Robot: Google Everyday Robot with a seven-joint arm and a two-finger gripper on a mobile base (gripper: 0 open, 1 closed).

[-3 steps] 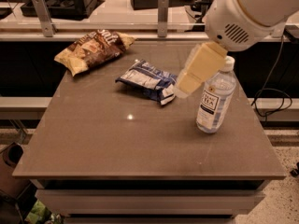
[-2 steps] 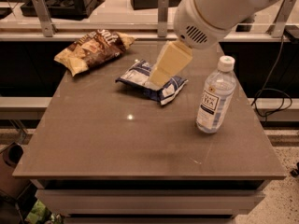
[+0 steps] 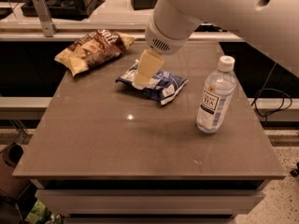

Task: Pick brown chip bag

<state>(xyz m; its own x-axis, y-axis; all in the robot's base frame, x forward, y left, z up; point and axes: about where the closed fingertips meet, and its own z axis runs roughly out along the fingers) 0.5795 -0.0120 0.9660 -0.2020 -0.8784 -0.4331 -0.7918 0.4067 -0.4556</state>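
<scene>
The brown chip bag lies crinkled at the table's far left corner, dark brown with tan-yellow ends and white lettering. My gripper hangs from the big white arm over the middle of the table, above the left end of the blue-and-white chip bag. It is to the right of the brown bag and apart from it, and nothing shows held in it.
A clear water bottle with a white cap stands upright at the right side of the brown table. Behind the table runs a counter with a grey post and dark equipment.
The arm has swung left across the table, from beside the bottle to above the blue-and-white bag, nearer the brown bag. The bags and bottle have not moved.
</scene>
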